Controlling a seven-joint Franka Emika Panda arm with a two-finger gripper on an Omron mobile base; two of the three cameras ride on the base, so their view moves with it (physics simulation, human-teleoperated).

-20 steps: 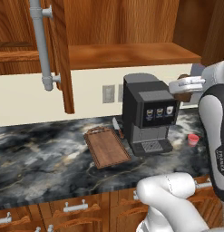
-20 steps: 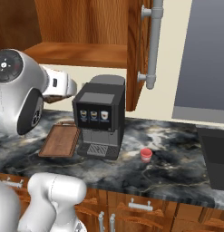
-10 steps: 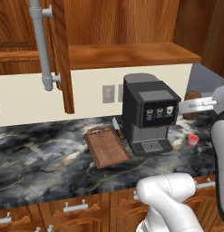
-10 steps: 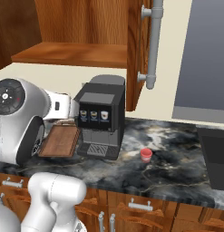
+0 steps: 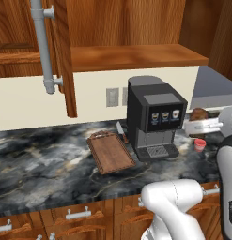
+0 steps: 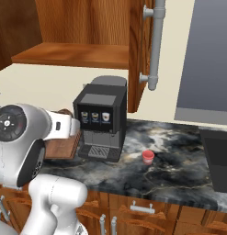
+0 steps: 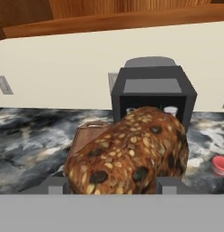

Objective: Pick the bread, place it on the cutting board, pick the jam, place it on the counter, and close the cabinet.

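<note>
Your arm: raised, forearm level, reaching sideways above the counter (image 5: 42, 159) | your pincer (image 7: 112, 185): held horizontal, fingers (image 7: 56, 185) closed against both sides of the bread (image 7: 129, 152), carried in the air

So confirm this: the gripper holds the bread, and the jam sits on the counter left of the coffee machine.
Wrong side. In the left base view the jam sits on the counter right of the coffee machine. The gripper does hold the bread.
</note>
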